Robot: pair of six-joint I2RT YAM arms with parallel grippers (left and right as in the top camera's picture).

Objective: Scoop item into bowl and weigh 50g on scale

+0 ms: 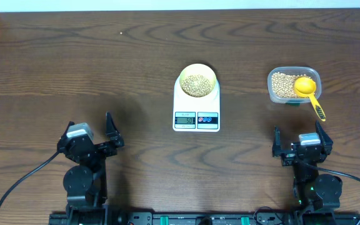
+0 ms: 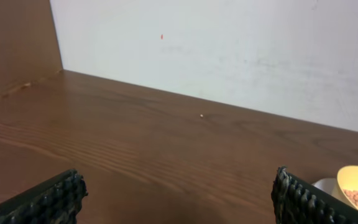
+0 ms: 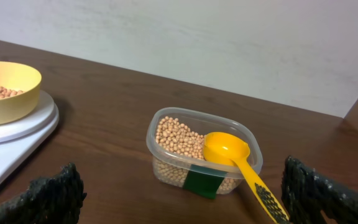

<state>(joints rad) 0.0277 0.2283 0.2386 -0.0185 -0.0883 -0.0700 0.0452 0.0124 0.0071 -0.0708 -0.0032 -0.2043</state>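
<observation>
1. the left tool [image 1: 91,127] is raised well above the near left part of the counter [image 1: 124,56], its two fingers spread wide with nothing between them.
2. the right tool [image 1: 299,134] sits at the near right, also opened wide and empty.
3. the scale [image 1: 186,105] stands in the middle of the counter, between the two tools and farther from the robot than both. its display [image 1: 185,119] and two buttons [image 1: 207,119] face the robot (the digits are too small to read).
4. the bowl [image 3: 11,106] stands on the far half of the scale, and a layer of beans [image 1: 197,85] covers its bottom.
5. from the left tool the bowl is well apart, ahead and to the right. in the left wrist view only its edge shows, at the lower right corner behind one finger.
6. the clear tub [image 3: 197,112] stands to the right of the scale, apart from it, and directly ahead of the right tool. in the right wrist view it appears between the two fingers but beyond their tips.
7. more beans lie in the tub, mostly on its left side.
8. the yellow scoop [image 3: 227,149] has its head, which looks empty, in the right part of the tub. its handle comes out over the near rim and ends near the right tool.
</observation>
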